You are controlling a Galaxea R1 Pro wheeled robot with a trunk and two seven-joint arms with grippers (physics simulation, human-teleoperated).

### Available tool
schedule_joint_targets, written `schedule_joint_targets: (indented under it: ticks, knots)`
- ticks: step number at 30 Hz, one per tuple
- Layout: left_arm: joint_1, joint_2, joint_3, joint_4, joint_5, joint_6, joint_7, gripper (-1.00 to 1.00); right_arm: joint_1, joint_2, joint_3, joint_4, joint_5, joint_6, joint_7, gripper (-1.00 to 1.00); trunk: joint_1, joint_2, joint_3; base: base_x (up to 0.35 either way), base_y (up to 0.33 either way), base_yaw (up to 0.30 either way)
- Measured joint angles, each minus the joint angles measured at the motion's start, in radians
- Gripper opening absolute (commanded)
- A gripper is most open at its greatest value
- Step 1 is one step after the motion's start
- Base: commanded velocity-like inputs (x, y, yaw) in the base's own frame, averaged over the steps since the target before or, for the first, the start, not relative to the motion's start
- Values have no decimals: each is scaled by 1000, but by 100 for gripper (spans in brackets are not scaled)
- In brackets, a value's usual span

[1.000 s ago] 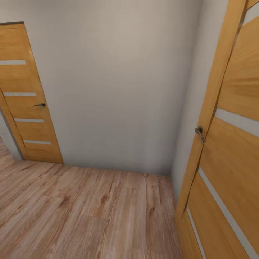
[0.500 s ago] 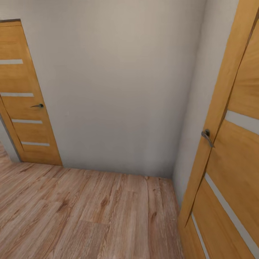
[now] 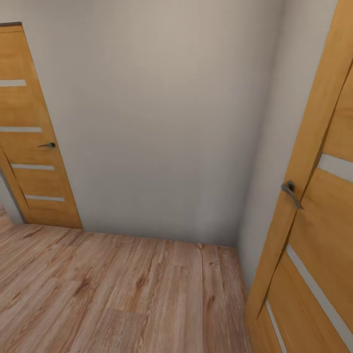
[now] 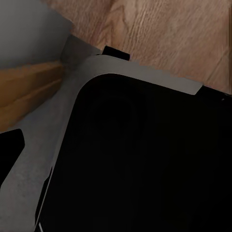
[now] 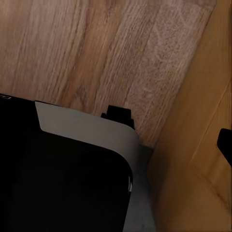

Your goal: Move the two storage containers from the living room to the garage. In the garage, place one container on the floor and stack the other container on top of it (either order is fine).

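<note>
Pincers' grip cannot be told from either wrist view, black-and-grey robot base [image 4: 145,159] over wood-plank floor [image 3: 122,289], open orange-brown door [image 3: 314,235] close at right, cream wall [image 3: 162,117] ahead, second door [image 3: 29,132] far left, hallway holding none of the storage containers

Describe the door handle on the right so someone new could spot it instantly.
Start at the plain grey wall ahead, then go right to the big orange-brown door at the picture's edge. Its grey lever handle sits on the door's left edge, larger and closer than the small dark handle on the far left door.
</note>
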Motion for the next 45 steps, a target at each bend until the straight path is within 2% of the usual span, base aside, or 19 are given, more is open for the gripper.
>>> schedule_joint_targets:
  ticks: [45]
  knots:
    - [0, 3, 1, 0, 3, 10, 1, 100, 0, -1, -2, 0, -5, -4, -13, 100, 0, 0, 0, 320, 0, 0]
